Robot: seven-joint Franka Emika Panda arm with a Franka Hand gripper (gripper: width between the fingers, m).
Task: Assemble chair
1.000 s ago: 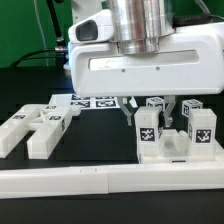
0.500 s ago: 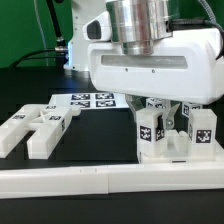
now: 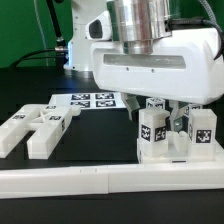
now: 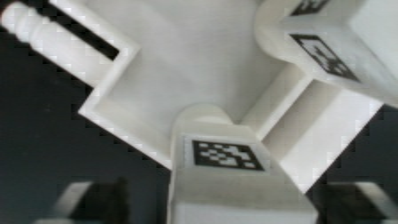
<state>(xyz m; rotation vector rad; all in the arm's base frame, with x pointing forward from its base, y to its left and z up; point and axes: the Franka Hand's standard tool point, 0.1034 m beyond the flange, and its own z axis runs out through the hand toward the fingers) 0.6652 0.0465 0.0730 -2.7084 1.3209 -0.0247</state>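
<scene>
Chair parts (image 3: 165, 135) — smooth matte white plastic. Tabletop (image 3: 28, 88) — black, matt. Arm casing (image 3: 160, 70) glossy white plastic, with a shiny metal cylinder (image 3: 135, 20) on top.

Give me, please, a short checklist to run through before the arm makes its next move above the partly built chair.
1. The gripper is open: ok, its fingers stand wide apart in the wrist view.
2. The tagged post is released: ok, a gap shows on each side of it.
3. The tagged post is fully seated in the chair: cannot tell, the joint is hidden.
4. The chair sits against the white rail: ok.
5. The large loose part lies away from the arm, at the exterior view's left: ok.
</scene>
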